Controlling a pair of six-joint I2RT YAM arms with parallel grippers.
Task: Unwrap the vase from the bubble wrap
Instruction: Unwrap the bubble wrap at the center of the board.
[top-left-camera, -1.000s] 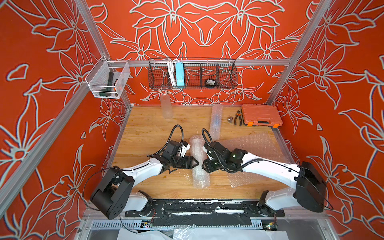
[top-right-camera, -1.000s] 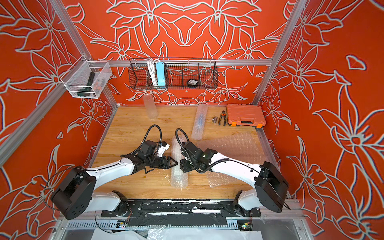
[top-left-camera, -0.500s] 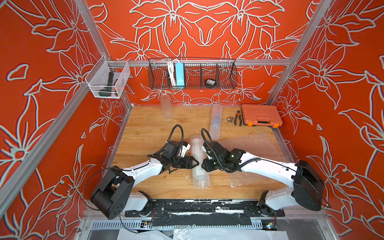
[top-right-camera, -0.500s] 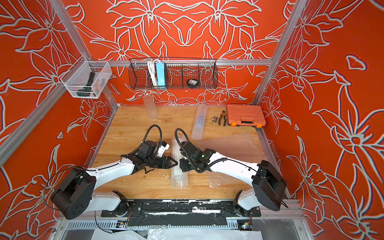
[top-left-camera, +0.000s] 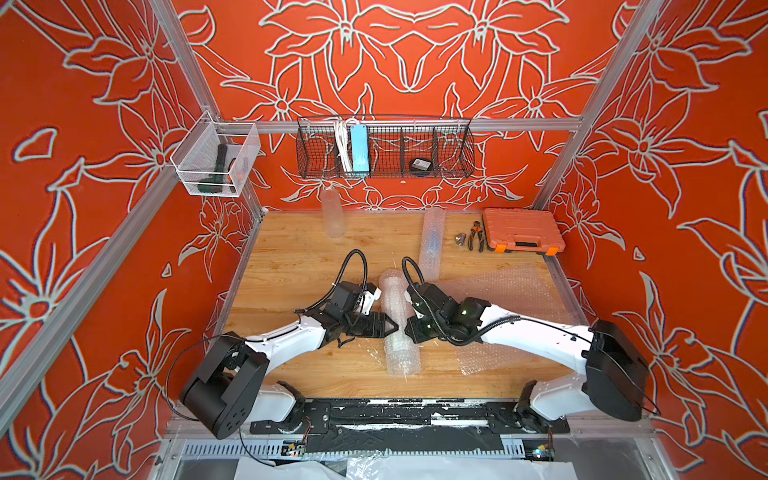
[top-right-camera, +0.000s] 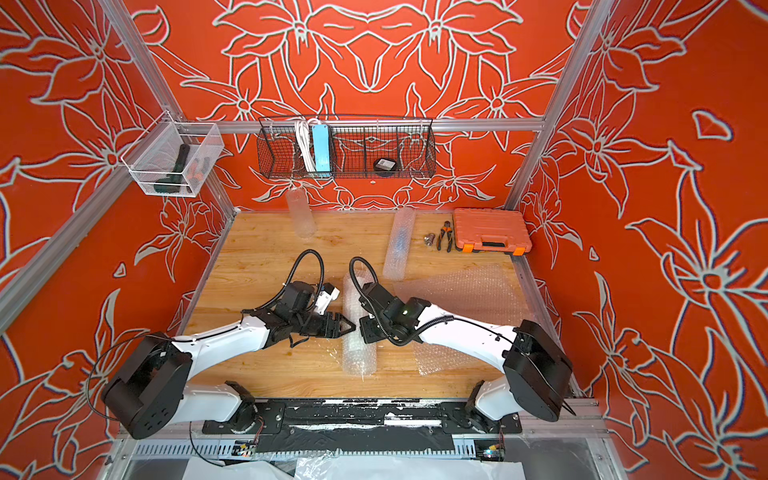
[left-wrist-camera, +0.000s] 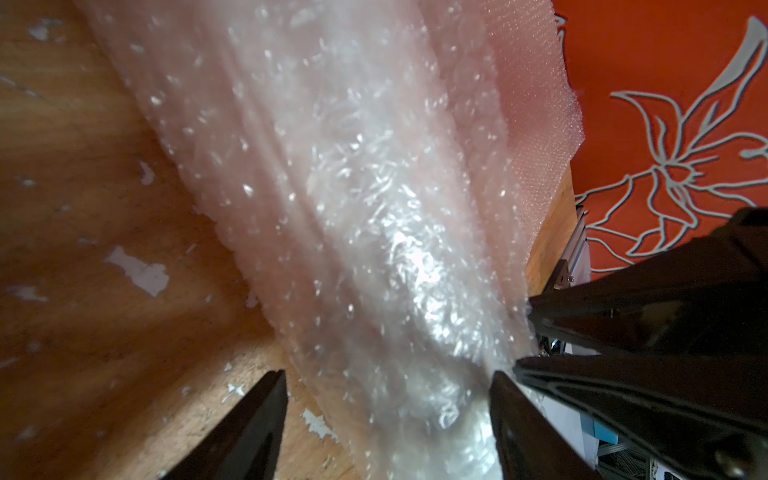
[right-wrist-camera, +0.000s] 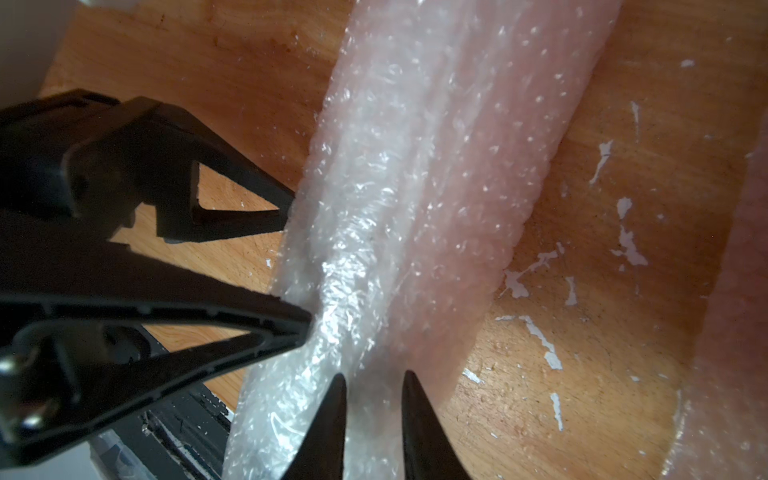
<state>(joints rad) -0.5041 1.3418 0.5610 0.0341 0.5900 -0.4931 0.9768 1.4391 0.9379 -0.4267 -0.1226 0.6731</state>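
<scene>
At centre: bubble wrap roll (top-left-camera: 401, 353) | left gripper (left-wrist-camera: 387, 374) wide, touching | right gripper (right-wrist-camera: 374, 376) pinching it | sheet (top-left-camera: 511, 286) beside

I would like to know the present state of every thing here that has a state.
centre roll: wrapped, lying down
back roll: rolled up, lying down
flat sheet: spread flat
clear bottle: standing, unwrapped
orange tool case: closed
left gripper: open, fingertips at the centre roll
right gripper: pinching the centre roll's wrap
</scene>
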